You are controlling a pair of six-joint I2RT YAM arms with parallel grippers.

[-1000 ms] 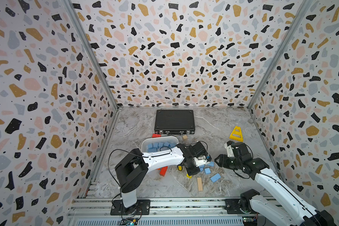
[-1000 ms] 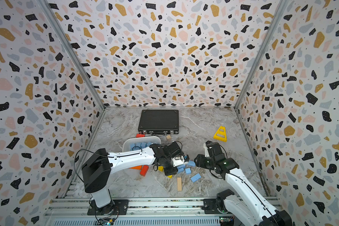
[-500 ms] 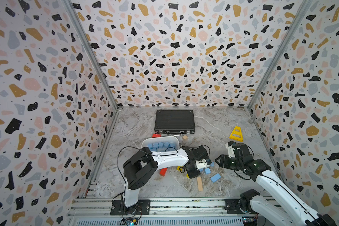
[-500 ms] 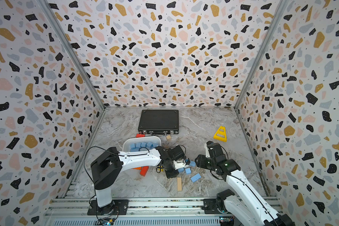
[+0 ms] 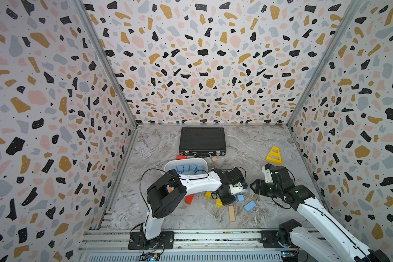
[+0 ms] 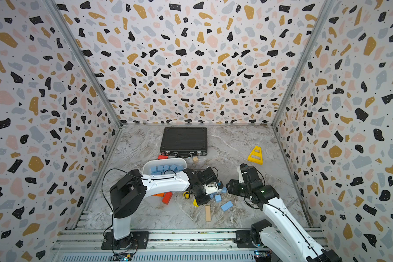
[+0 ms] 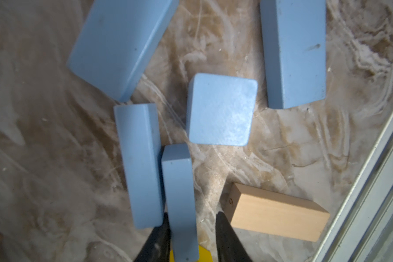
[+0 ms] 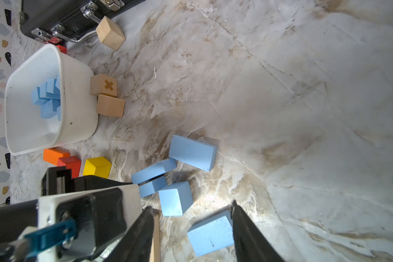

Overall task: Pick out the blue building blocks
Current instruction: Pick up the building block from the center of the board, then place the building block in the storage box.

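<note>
white tub (image 8: 77,108): blue blocks (image 8: 47,97) inside | black case (image 5: 202,140): closed | left gripper (image 7: 191,214): narrow, around 1 blue bar (image 7: 179,192), small gap | right gripper (image 8: 191,205): wide, empty

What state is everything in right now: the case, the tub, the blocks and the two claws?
Black case, shut, lying flat.
White tub, upright, partly filled with blue blocks.
Left gripper, open, jaws either side of a thin blue bar, one side not yet touching it.
Right gripper, open, holding nothing.
Blue cube, loose on the table.
</note>
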